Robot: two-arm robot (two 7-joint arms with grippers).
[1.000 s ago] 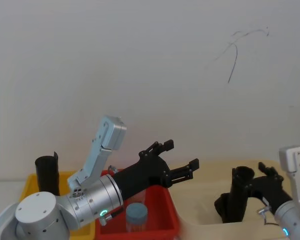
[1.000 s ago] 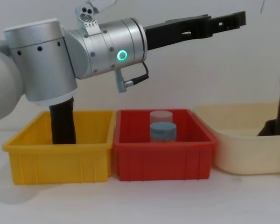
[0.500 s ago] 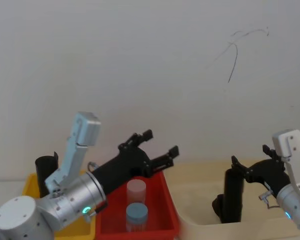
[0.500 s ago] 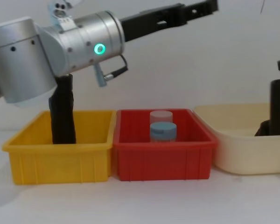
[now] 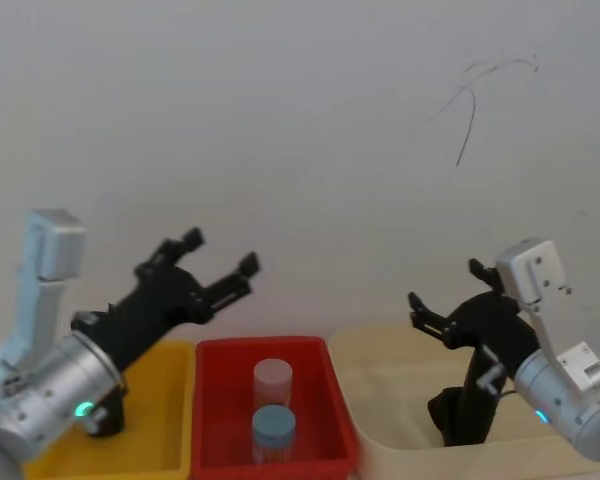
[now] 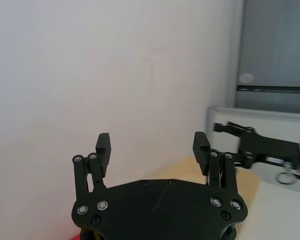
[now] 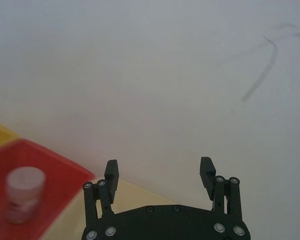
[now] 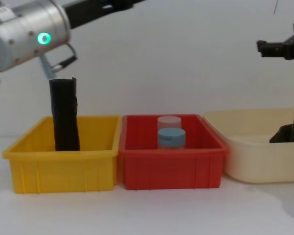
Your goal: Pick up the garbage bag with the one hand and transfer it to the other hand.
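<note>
The garbage bag (image 5: 468, 410) stood upright in the cream bin (image 5: 385, 385), flared end down. My right gripper (image 5: 446, 288), which had been around the bag's top a second before, had risen clear above it, fingers spread wide and empty. The left gripper (image 5: 220, 251), also wide open and holding nothing, had drawn back from over the red bin (image 5: 220, 400) to above the yellow bin (image 5: 160, 430). I judged the pickup made and the handover done.
</note>
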